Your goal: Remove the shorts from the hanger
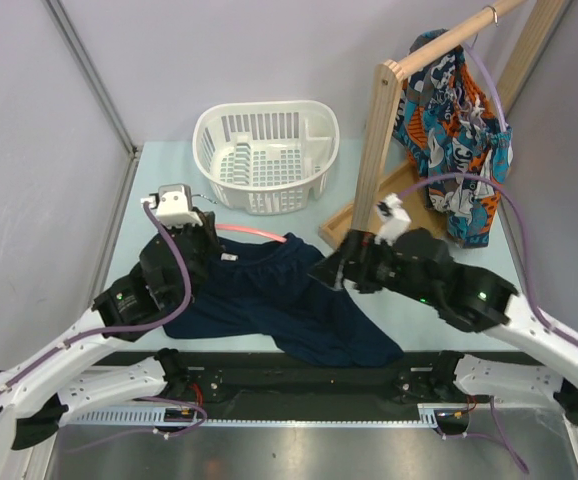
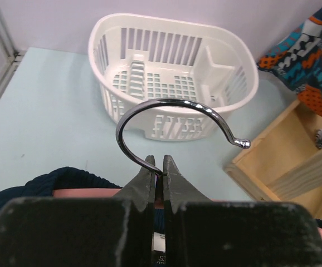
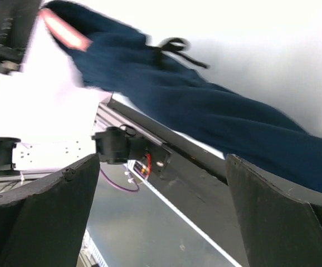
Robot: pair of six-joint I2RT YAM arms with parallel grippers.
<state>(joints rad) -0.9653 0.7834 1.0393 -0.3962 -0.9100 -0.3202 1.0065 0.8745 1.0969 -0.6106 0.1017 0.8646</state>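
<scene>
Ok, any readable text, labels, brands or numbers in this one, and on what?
No text can be read in any view.
white tag on the navy garment: too small and blurred to read.
shorts: busy print, no legible letters.
basket: no marking visible.

Materials and finishes, as seen from beside the table

Hook [image 2: 166, 102]: polished metal, mirror-glossy. Basket [image 1: 269, 198]: white moulded plastic, smooth, slight sheen. Dark garment [image 1: 269, 300]: navy cloth, matt, creased. Shorts [image 1: 449, 130]: printed cloth, matt. Rack [image 1: 379, 140]: pale unpainted wood. Pink hanger [image 1: 254, 232]: smooth plastic. Table [image 1: 164, 165]: pale blue, smooth, matt.
</scene>
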